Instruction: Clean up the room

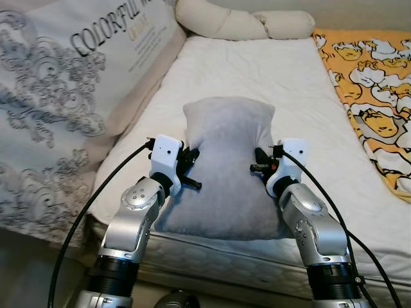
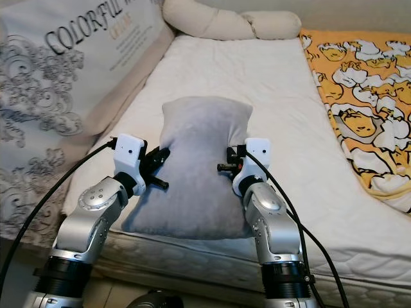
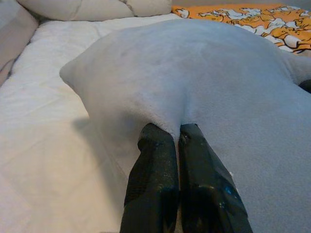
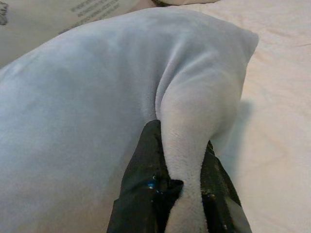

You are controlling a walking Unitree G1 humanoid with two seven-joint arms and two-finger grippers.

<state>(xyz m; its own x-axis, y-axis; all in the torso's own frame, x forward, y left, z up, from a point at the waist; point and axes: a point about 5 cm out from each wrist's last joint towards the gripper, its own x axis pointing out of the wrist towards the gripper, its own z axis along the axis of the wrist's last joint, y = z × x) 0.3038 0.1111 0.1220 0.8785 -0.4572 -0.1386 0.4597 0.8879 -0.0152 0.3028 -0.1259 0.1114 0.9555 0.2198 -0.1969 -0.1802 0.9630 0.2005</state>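
The left gripper (image 3: 177, 133) pinches the left edge of the grey pillow (image 1: 225, 167), its black fingers nearly together on a fold of plush. The right gripper (image 4: 182, 145) clamps a thicker fold at the right edge. The pillow is held above the white mattress (image 1: 289, 83), beside a cushion (image 1: 77, 83) printed "COLORFUL".

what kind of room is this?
Most likely a bedroom: a white mattress, a grey pillow pinched by the left gripper and right gripper, and a duck-print blanket.
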